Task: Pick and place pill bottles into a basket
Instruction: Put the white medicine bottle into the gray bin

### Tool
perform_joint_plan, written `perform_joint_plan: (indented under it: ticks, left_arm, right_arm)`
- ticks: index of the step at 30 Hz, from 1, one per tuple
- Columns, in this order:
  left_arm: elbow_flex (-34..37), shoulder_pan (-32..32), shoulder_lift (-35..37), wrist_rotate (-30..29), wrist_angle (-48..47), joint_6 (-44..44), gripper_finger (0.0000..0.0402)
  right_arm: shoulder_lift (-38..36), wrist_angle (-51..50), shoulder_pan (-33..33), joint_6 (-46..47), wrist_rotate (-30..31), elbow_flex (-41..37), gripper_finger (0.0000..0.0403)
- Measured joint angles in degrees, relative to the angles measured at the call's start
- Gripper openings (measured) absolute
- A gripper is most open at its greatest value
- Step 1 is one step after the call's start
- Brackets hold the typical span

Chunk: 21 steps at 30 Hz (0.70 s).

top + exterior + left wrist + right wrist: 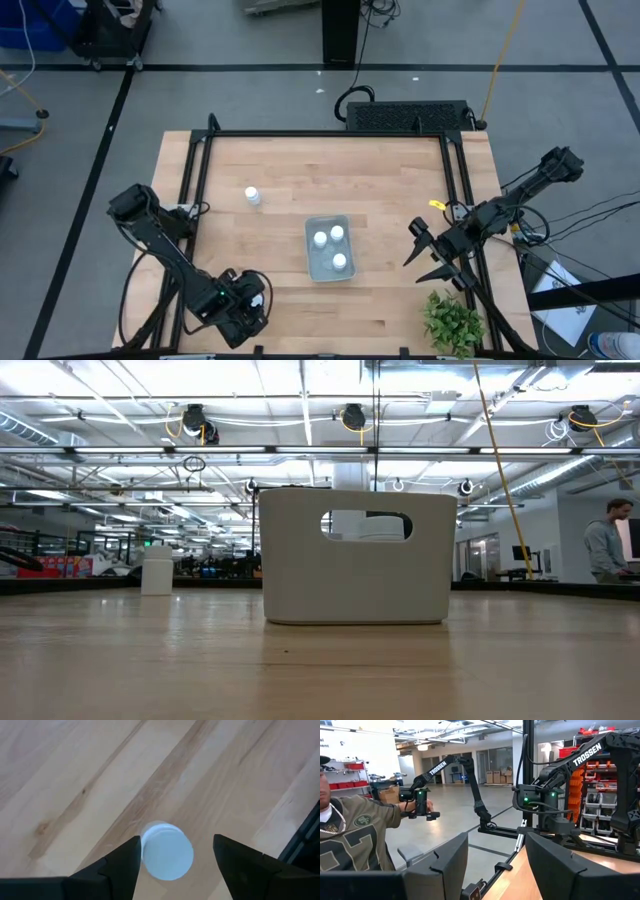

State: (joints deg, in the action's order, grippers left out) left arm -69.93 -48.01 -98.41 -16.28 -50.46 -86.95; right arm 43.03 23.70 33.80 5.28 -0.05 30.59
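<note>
The left gripper point(175, 857) hangs over the table's near left corner, fingers spread around a pill bottle point(166, 851), not touching it. Three bottles point(330, 247) stand in the basket point(311, 228); another point(253, 196) stands apart. The right gripper point(430, 254) waits spread at the right edge

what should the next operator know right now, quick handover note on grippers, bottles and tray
Left gripper: open, at the table's near left corner, fingers straddling a pill bottle that stands on the wood; not closed on it yet.
Right gripper: open, empty, waiting at the table's right edge near the plant.
Basket: mid-table, holding three bottles.
One more bottle stands alone on the table left of the basket, farther back.
Done: three bottles in. Left: the one under the left gripper, then the lone one.
</note>
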Motion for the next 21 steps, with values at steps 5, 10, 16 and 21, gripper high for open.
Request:
perform_joint_plan:
  ticks: [5,10,16,21]
  left_arm:
    - [0.0,-0.29,0.0,-0.02,0.07,0.0,0.0242]
    - [0.0,-0.33,-0.99,-0.05,0.29,0.0,0.0244]
    - [0.0,0.0,-3.17,2.67,1.07,0.26,0.0247]
    - [0.02,-0.04,-3.5,3.47,0.85,0.76,0.0244]
  right_arm:
    - [0.02,0.41,0.0,0.02,0.0,-0.57,0.0194]
    - [0.02,0.62,0.0,0.01,0.0,-0.59,0.0194]
    - [0.02,0.94,0.0,0.02,0.0,-0.59,0.0194]
    - [0.02,0.94,0.0,0.02,0.0,-0.59,0.0194]
